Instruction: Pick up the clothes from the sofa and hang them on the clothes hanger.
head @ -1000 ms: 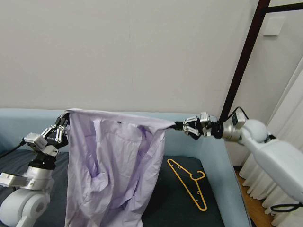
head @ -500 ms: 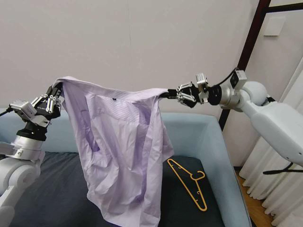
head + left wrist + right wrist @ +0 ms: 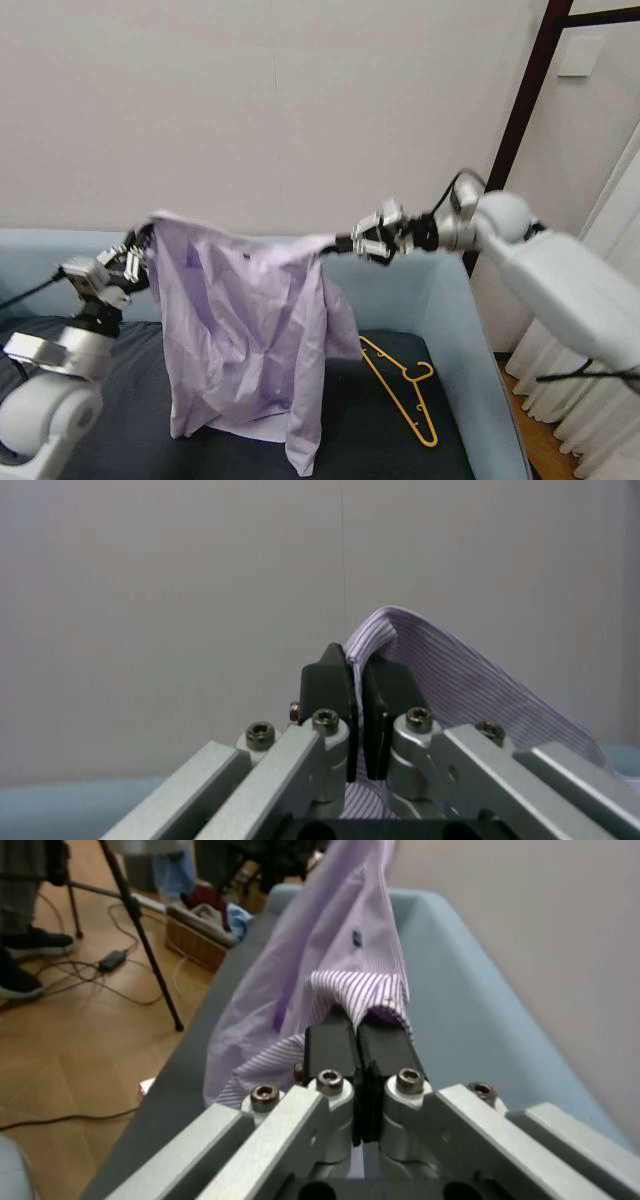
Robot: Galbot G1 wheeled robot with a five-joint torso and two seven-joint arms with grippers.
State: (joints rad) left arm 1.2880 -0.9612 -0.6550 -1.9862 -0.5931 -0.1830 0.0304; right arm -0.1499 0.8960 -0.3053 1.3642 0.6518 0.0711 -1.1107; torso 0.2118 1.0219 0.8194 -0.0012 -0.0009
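Head view: two arms hold a lilac shirt (image 3: 250, 330) stretched between them above a pale blue sofa (image 3: 445, 300), in front of a plain wall (image 3: 300, 100)
Left claw (image 3: 138, 252): raised at the left side, over the sofa; fingers pinched closed on one top corner of the shirt
Right claw (image 3: 356, 243): reaching in toward the middle at about the same height; fingers pinched closed on the opposite top edge of the shirt
Shirt: top edge runs from claw to claw with a slight sag; the body hangs in loose folds, lowest hem down at the dark seat cushion (image 3: 390, 445); whether hem and cushion touch cannot be told
Hanger (image 3: 400, 385): yellow, lying flat on the seat cushion toward the right end of the sofa, near the hanging cloth, well apart from both claws
Left wrist view: black pads (image 3: 325, 682) pressed together, striped fabric rising from between them against the wall
Right wrist view: fingertips (image 3: 382, 1046) closed on a bunched fold of striped fabric; the rest of the shirt trails away along the sofa, with wooden floor (image 3: 80, 1065) beside it
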